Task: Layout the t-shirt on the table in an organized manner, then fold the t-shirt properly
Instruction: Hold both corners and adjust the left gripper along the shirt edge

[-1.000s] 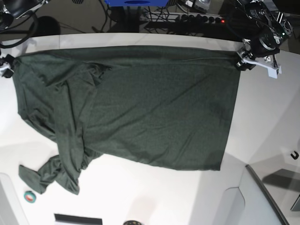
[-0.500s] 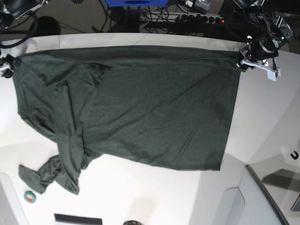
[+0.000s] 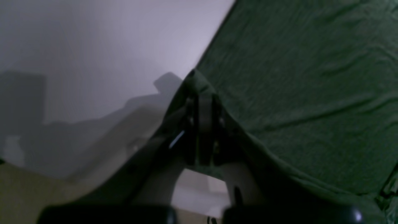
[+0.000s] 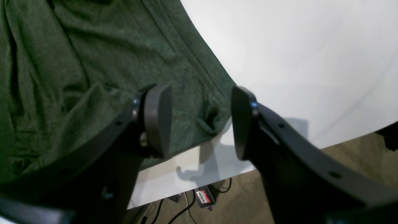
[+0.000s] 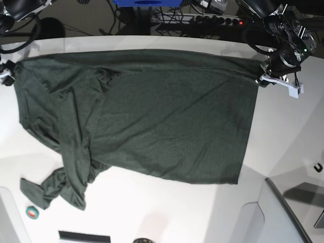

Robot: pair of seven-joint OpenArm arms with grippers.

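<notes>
**Shirt spread flat, left claw pinching corner, right claw released**

Near edge of the base view: small teal roll sits on the table, just beside the crumpled sleeve end. The t-shirt lies mostly flat across the middle of the table; the view's left part is folded over and wrinkled, sleeve bunched at lower left. Far side: left gripper is clenched on the shirt's far corner at the view's right, cloth pinched between the fingers. Right gripper has its jaws apart, nothing between them, hovering over the shirt's other far corner near the table edge.
</notes>
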